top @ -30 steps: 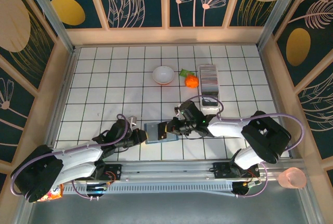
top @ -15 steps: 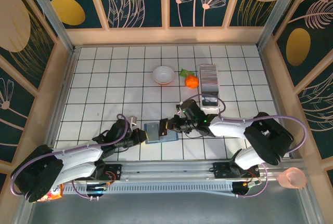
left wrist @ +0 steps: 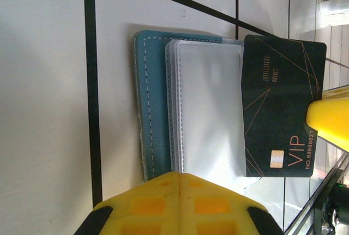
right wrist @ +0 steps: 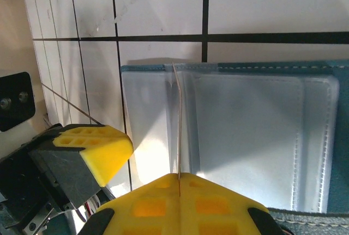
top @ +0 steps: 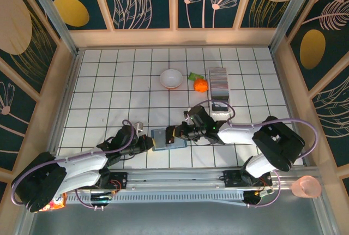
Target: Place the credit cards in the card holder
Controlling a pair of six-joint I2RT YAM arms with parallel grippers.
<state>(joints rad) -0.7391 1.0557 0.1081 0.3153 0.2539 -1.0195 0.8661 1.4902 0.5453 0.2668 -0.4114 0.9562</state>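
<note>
Card holder (top: pixel 161 139) open flat, teal cover down, clear pockets up.
Right gripper (right wrist: pixel 179 179) pinching a dark credit card (left wrist: pixel 281 104) at holder's pocket edge; left gripper (left wrist: pixel 177 183) pressed together at holder's opposite edge.

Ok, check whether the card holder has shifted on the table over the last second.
No. The card holder lies over the same grid lines of the table as a second ago, just as far from the white bowl.
</note>
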